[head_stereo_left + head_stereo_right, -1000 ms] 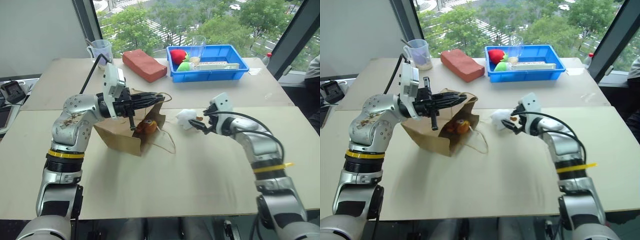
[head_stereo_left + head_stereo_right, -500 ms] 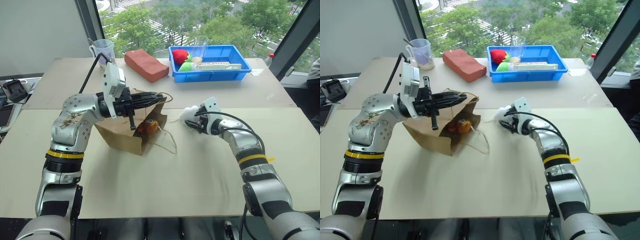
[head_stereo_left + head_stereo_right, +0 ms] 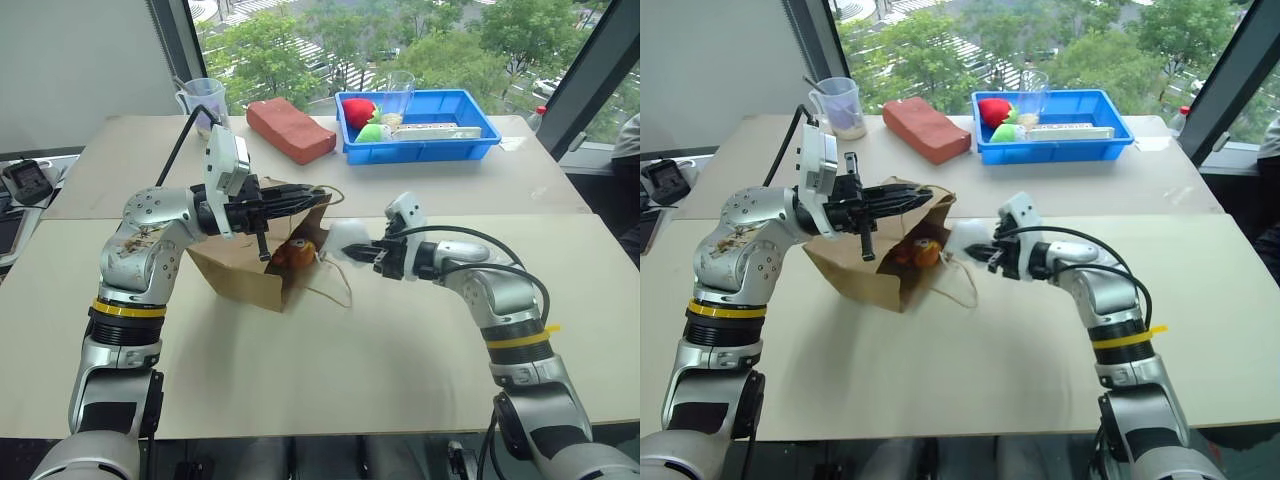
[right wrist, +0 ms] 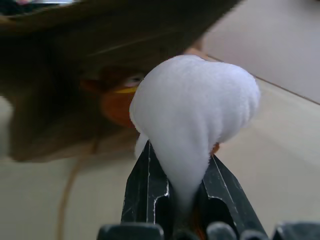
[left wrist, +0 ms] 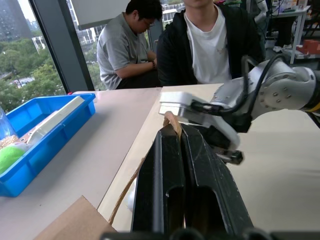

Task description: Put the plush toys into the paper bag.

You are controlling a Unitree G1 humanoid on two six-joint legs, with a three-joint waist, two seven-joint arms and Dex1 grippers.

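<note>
The brown kraft paper bag (image 3: 255,270) lay on its side on the pale table (image 3: 400,350), its mouth held up by the left gripper (image 3: 300,201), whose fingers were pinched shut on the string handle; the orange plush toy (image 3: 297,252) already sat inside the mouth. The fluffy white plush toy (image 3: 347,238) remained outside, just beside the opening, clamped between the nearly closed fingers of the right gripper (image 3: 368,254); by my judgement the task was about half done, with this toy left to go in.

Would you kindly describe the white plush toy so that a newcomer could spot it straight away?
Start at the brown paper bag lying open on the near table. Just to the right of its mouth, the right tool pinches the white plush toy. It is fluffy and plain white, unlike the orange plush toy inside the bag.
</note>
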